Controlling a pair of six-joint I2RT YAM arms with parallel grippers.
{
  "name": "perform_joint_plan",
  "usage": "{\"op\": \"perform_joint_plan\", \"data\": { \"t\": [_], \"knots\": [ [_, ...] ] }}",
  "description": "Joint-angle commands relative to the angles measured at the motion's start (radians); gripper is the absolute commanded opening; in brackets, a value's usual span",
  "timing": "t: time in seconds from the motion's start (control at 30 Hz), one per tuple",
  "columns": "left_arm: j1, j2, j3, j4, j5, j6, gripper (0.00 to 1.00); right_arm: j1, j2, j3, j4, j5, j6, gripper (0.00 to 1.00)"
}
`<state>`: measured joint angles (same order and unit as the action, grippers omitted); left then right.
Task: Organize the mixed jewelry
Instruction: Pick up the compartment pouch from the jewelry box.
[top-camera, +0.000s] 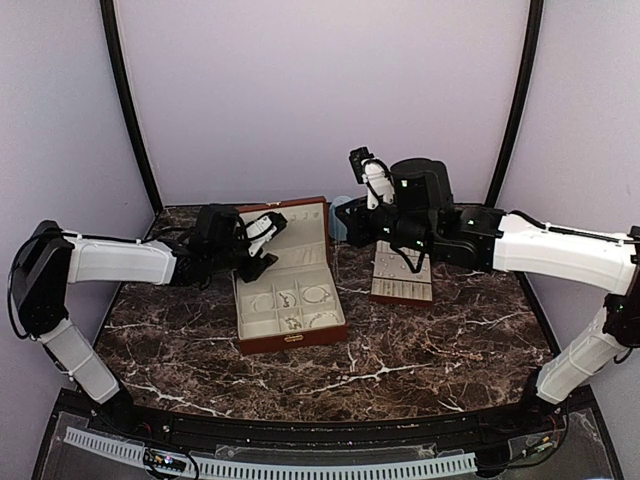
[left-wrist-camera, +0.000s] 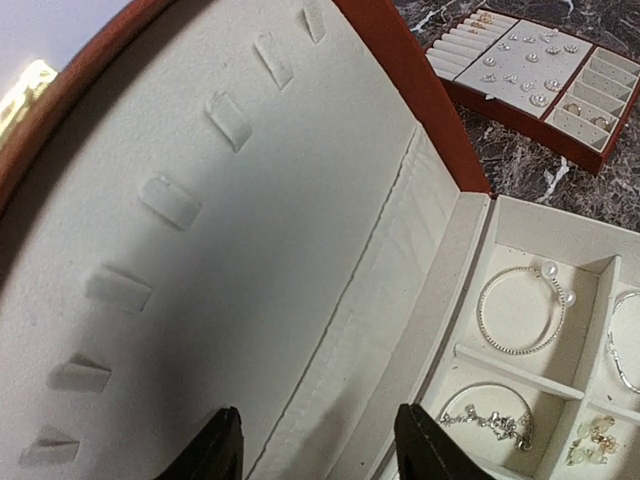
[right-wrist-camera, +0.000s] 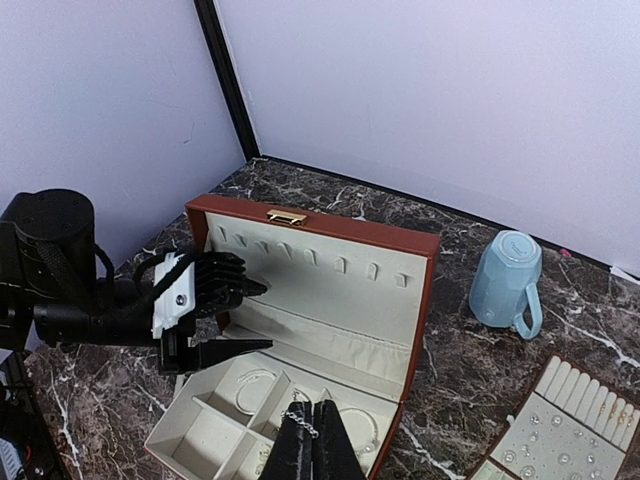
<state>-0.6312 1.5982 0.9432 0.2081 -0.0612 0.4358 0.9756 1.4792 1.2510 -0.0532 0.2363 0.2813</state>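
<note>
My right gripper (right-wrist-camera: 311, 452): pinching a silvery chain (right-wrist-camera: 299, 417) over the box (right-wrist-camera: 418, 330).
My left gripper (left-wrist-camera: 320, 430): spread, empty, at lid lining (left-wrist-camera: 250, 250).
Mixed jewelry (left-wrist-camera: 520, 310): in box compartments; studs on tray (left-wrist-camera: 500, 108) beyond.
Risk: thin pinch slips, chain lands wrong.

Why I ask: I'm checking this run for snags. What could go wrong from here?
The thin chain hangs from just the tips of the shut right gripper; it may slip off or drop into a compartment already holding a bracelet. The open left gripper sits close to the lid of the box; a nudge might shift the box.
</note>
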Motion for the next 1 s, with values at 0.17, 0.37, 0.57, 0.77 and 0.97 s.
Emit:
{"op": "perform_joint_plan", "data": {
  "t": [0.17,0.37,0.57,0.77,0.97],
  "knots": [
    [0.004,0.105,-0.024,0.122,-0.029,0.06,0.55,0.006,-0.026,0.005,0.037,-0.012,0.006,0.0],
    [0.004,0.128,-0.056,0.129,-0.03,0.037,0.51,0.005,-0.049,-0.023,0.048,-0.007,0.023,0.0],
    [0.004,0.122,-0.076,0.129,-0.029,0.025,0.34,0.005,-0.055,-0.027,0.049,-0.011,0.024,0.0],
    [0.004,0.127,-0.078,0.133,-0.04,0.023,0.15,0.004,-0.063,-0.031,0.049,-0.009,0.024,0.0],
    [-0.004,0.12,-0.083,0.125,0.011,0.037,0.0,0.004,-0.075,-0.041,0.049,-0.006,0.035,0.0]
  ]
}}
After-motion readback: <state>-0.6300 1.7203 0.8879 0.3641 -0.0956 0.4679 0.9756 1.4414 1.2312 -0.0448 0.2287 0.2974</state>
